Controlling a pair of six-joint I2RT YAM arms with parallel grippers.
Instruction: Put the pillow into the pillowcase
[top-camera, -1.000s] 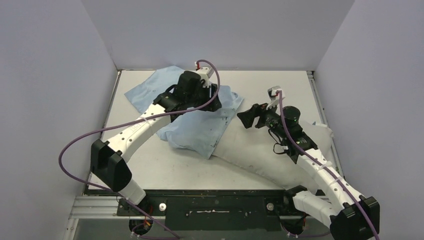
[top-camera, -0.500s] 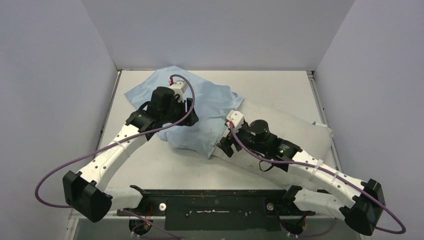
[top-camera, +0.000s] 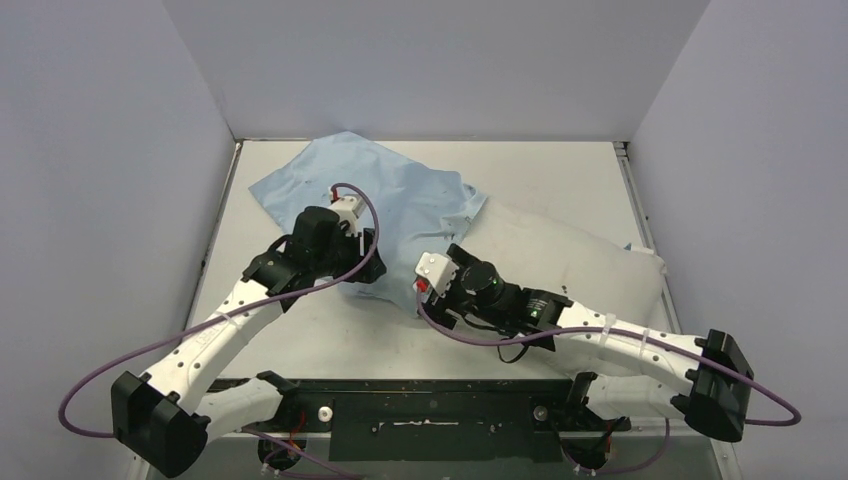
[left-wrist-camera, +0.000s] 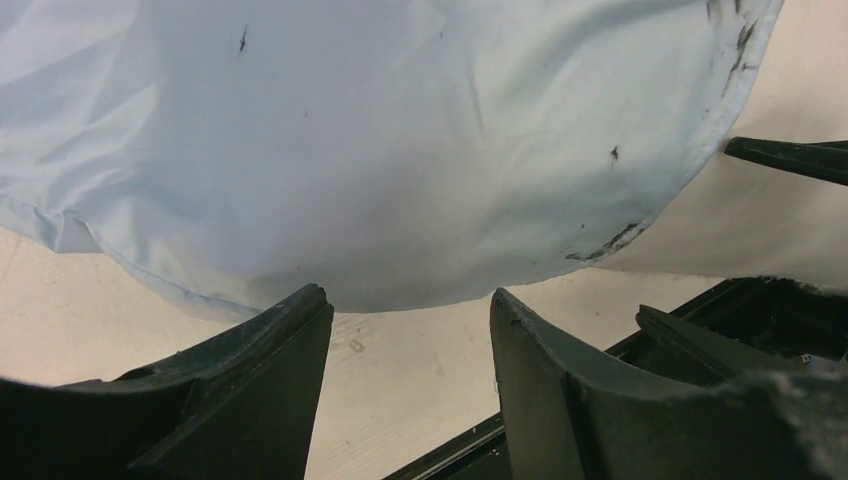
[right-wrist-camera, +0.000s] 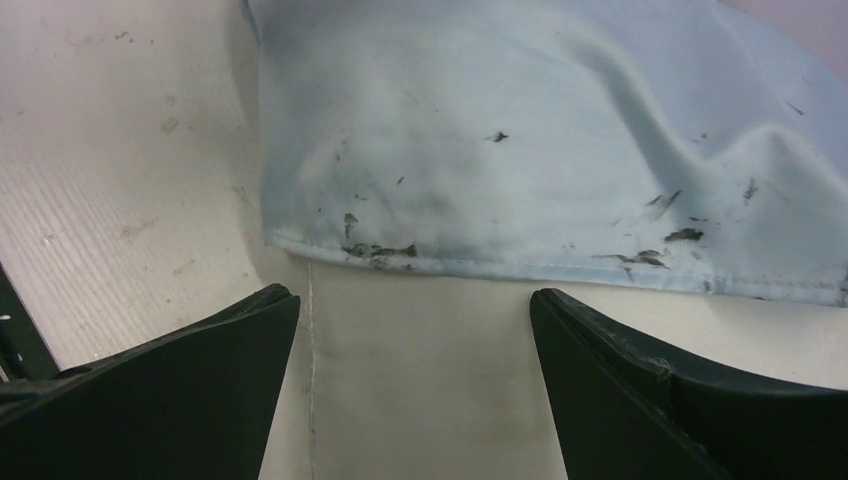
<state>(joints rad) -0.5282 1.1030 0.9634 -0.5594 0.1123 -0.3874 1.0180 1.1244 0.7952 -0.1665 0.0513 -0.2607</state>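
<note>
- Left gripper (left-wrist-camera: 410, 300), seen from the left wrist, has its jaws apart with nothing between them. Its tips sit just at the near edge of the pillowcase (left-wrist-camera: 380, 150), above the bare table (left-wrist-camera: 400, 370).
- At the right of that view the white pillow (left-wrist-camera: 720, 220) comes out from under the pillowcase's smudged hem. One dark finger of the other gripper pokes in just beside it.
- Right gripper (right-wrist-camera: 415, 295), seen from the right wrist, is spread wide and grips nothing. It hangs over the pillow, just short of the pillowcase hem, which runs across the view and carries dark marks.
- From above, the light blue pillowcase lies wrinkled on the far left half of the table. It covers the left end of the pillow.
- The rest of the pillow stretches toward the table's right edge, partly under the right arm.
- Both wrists meet at the near edge of the pillowcase, the left one on its left part and the right one at the hem.
</note>
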